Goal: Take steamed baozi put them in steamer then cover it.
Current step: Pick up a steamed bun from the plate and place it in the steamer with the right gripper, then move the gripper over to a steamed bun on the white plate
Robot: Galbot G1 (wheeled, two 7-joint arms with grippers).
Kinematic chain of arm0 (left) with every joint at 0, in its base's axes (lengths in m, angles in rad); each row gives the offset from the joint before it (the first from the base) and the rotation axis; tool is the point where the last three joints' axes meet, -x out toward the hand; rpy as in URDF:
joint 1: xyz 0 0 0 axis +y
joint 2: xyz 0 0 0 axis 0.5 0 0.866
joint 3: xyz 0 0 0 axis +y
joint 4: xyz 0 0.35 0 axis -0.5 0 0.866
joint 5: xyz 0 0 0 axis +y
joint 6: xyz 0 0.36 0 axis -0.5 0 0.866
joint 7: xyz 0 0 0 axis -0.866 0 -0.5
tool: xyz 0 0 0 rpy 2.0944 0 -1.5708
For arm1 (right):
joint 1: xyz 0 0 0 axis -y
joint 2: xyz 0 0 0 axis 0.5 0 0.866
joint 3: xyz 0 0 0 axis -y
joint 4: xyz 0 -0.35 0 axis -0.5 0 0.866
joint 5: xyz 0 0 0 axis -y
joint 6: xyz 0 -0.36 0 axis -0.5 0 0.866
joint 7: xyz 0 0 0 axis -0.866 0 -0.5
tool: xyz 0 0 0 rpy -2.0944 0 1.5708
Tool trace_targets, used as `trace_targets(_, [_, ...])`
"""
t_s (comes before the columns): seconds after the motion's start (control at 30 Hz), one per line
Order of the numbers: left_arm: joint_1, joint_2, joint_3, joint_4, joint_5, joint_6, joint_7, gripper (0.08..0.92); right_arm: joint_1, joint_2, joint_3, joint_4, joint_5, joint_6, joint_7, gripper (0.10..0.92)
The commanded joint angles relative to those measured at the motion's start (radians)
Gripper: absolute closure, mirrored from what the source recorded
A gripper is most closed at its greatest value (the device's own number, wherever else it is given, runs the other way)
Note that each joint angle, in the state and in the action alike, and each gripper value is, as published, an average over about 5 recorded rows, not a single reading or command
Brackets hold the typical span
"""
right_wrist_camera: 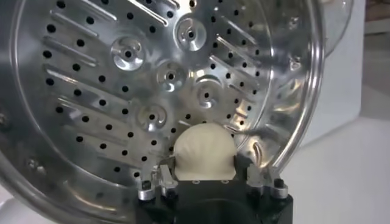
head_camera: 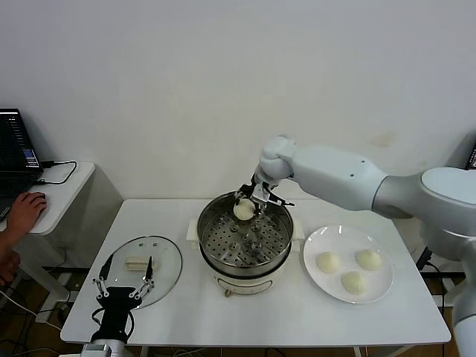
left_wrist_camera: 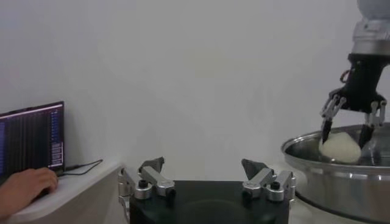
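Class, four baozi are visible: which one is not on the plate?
The baozi between the right gripper fingers, over the far part of the steamer tray; the other three lie on the white plate.

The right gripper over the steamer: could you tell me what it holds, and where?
One baozi sits between the right gripper's fingers, flanked at its sides; whether they actually grip it cannot be told.

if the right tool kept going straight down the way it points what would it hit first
Probably the steamer's perforated tray. The right tool points down into the pot with a bun between its fingers, so the bun would likely touch first.
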Motion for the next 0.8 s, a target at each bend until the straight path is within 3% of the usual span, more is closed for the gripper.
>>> trace_targets(0.03, [0.000,0.001,0.002,-0.002,0.001,0.000,0.001,0.177,0.004,0.016,0.005,-0.017,-0.018,0.027,0.010,0.233])
trace_targets(0.2, [-0.001,0.009,0.003,-0.013,0.000,0.002,0.003,0.177,0.137,-0.070,-0.020,0.142,0.188,-0.107,-0.073,0.204])
trace_targets(0.43, [-0.004,0.040,-0.007,-0.024,-0.018,0.010,0.005,0.177,0.303,-0.375,-0.032,0.471,0.506,-0.571,-0.196,0.202])
trace_targets(0.57, [-0.014,0.065,-0.011,-0.020,-0.036,0.021,0.006,0.177,0.359,-0.602,-0.070,0.612,0.548,-0.719,-0.199,0.203])
trace_targets(0.8, [-0.048,0.085,0.010,-0.007,-0.055,0.039,0.009,0.177,0.281,-0.884,-0.080,0.751,0.526,-0.806,-0.157,0.202])
